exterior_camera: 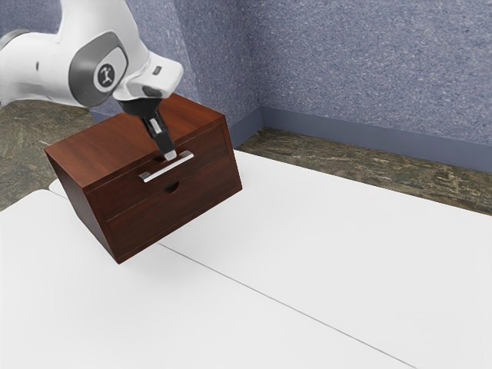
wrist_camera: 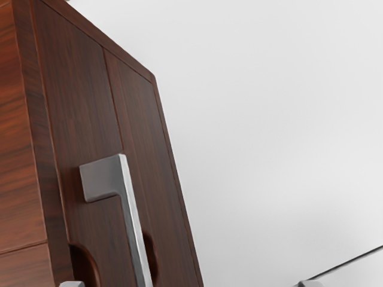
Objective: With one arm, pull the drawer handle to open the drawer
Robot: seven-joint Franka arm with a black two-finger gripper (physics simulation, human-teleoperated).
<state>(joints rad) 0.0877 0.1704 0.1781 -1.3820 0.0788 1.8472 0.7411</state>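
Walls of speckled blue [exterior_camera: 369, 54] are standing behind a white table [exterior_camera: 323, 261] in the exterior view. A dark reddish-brown wooden two-drawer cabinet [exterior_camera: 108, 150] is sitting on that table toward the exterior view's left. Its upper drawer front [exterior_camera: 206, 144] (the one carrying the handle) is lying flush with the cabinet's face, so the drawer is shut. A flat silver bar handle [exterior_camera: 167, 167] is running across that front. The white Franka arm [exterior_camera: 69, 65] is reaching in from the upper left. Its black two-finger gripper [exterior_camera: 167, 154] is pointing down with its tip right at the handle's middle. From this side the jaws are overlapping, so their spread cannot be read here.

Seen from the wrist view, the silver handle [wrist_camera: 130, 221] is running along the brown cabinet front [wrist_camera: 66, 107], with the white table [wrist_camera: 281, 119] lying beyond the cabinet's edge. Two pale grey fingertips [wrist_camera: 72, 284] are peeking in. One is just beside the handle and the other is well apart from it over the table. The jaws are therefore standing wide, straddling the handle without clamping it.
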